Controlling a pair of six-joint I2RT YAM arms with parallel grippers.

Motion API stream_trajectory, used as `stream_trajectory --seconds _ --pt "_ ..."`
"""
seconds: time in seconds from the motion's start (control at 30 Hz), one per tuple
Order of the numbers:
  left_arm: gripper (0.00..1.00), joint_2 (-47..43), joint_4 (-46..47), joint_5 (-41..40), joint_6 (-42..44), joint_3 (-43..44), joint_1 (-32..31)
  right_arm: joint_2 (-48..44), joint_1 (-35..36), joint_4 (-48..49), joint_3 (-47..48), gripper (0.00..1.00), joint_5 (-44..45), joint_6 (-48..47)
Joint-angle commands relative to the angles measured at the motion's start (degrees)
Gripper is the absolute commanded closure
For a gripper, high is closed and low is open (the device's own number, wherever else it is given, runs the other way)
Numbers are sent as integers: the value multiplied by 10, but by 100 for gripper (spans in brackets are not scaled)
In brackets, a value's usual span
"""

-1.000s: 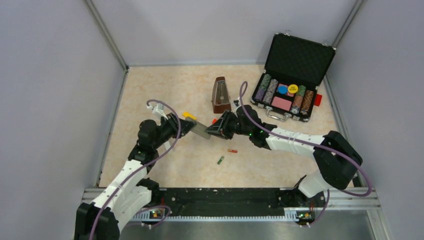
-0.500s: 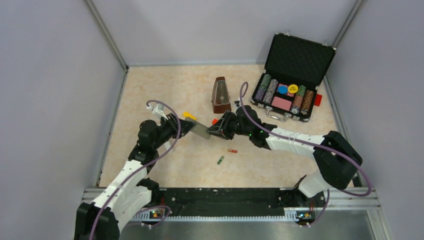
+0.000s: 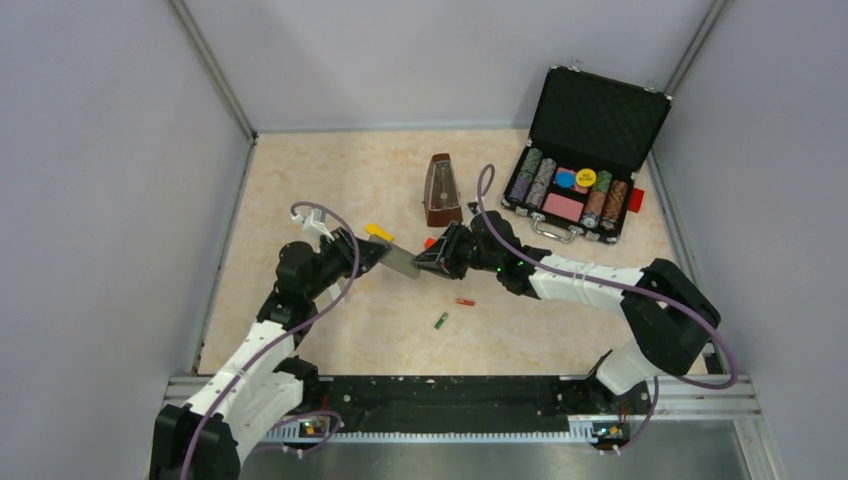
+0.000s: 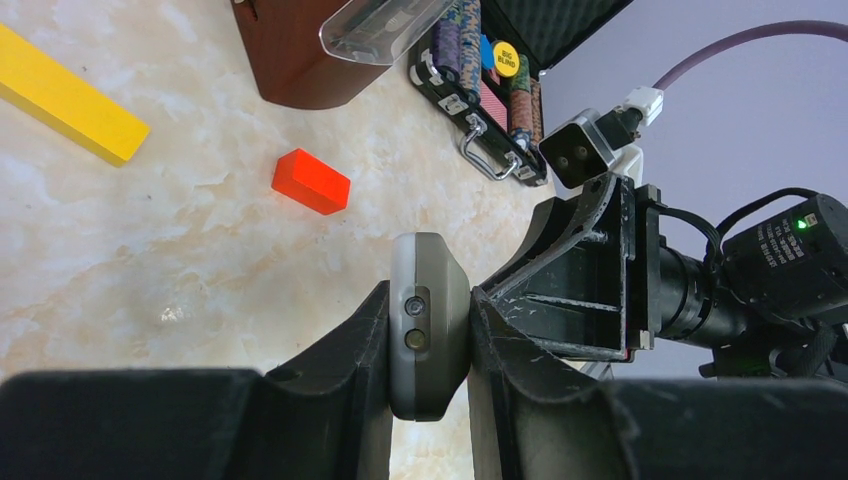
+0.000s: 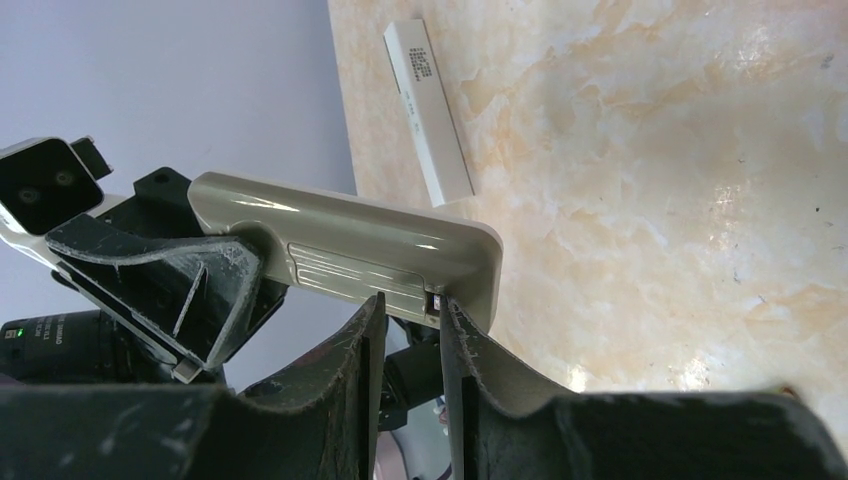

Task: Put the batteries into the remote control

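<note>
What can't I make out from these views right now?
Right wrist: whether the right tool pinches the cover on the remote control; its fingers hide the contact.
Top view: red-orange battery and green battery too small for polarity marks.
Left wrist: left tool hides the remote control's sides.

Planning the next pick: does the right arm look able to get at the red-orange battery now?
Probably yes: the red-orange battery lies uncovered just nearside of the right hand, but that hand is at the remote control the left hand holds.
</note>
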Motion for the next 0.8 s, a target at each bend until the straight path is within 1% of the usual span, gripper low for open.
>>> stream_trajectory --seconds 0.0,0.2,0.4,0.5,0.63,0.77 --pt "100 -7 131 62 -86 9 -8 23 -1 11 12 74 7 4" --pt "100 6 179 74 -136 12 -7 33 1 33 5 74 0 14" --pt "100 9 192 78 -148 19 -8 41 2 73 -6 74 -13 26" --pt "100 11 195 78 -151 17 -8 42 2 121 -19 74 -25 37" --pt "100 15 199 79 -157 14 -8 51 1 231 -42 74 -45 71" --pt "100 20 200 80 -160 12 -8 66 2 294 -48 74 -57 88"
